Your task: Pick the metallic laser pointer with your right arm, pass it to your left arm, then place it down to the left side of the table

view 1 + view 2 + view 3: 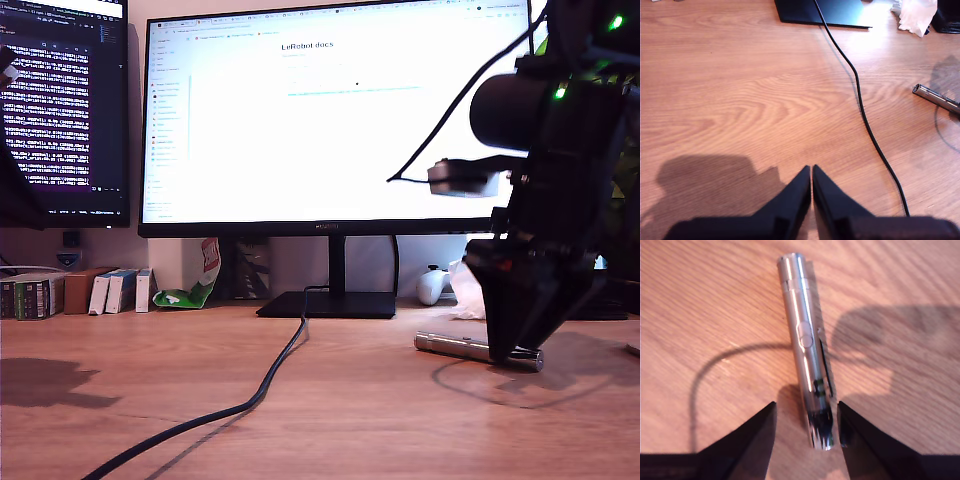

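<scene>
Laser pointer (805, 355) lies flat on the tabletop (740, 100), between the open second pincer (806, 422). First pincer (811, 172) is closed, holding nothing.

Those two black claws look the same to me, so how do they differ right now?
My first claw has its fingers pressed together, with nothing between them; my second claw is spread open around the metallic laser pointer. The first hangs above bare table, with the pointer lying well off to one side; the second is down at the pointer on the exterior view's right. Both have black, pointed fingers.
</scene>
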Controlling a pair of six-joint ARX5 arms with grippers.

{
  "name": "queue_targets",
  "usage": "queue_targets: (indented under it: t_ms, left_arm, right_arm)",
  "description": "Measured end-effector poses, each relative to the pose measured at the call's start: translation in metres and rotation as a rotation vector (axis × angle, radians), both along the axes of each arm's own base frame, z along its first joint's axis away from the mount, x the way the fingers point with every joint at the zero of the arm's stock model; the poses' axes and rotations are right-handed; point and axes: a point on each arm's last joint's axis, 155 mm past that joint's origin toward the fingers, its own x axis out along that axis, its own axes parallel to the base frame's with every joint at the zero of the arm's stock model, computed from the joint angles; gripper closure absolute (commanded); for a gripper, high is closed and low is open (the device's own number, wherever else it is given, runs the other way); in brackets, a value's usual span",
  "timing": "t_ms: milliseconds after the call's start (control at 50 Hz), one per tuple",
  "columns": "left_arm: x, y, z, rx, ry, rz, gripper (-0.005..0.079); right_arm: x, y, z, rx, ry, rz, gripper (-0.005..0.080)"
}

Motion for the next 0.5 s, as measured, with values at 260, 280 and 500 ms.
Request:
queue_targets:
  t_ms: [260, 280, 500]
  left_arm:
    - [0.0001, 0.0000, 0.0001, 0.000, -0.001, 0.000, 0.0761]
    - [0.0001, 0.0001, 0.0000, 0.000, -0.001, 0.000, 0.0761]
    - [0.0001, 0.0001, 0.0000, 0.001, -0.001, 0.000, 0.0761]
  right_arm:
    - [0.0062, -0.0004, 0.0018, -0.007, -0.030, 0.016, 0.0434]
    - [0.0066, -0.0006, 0.0019, -0.007, -0.031, 0.015, 0.0434]
    - [0.0088, -0.0043, -0.0052, -0.014, -0.014, 0.007, 0.0474]
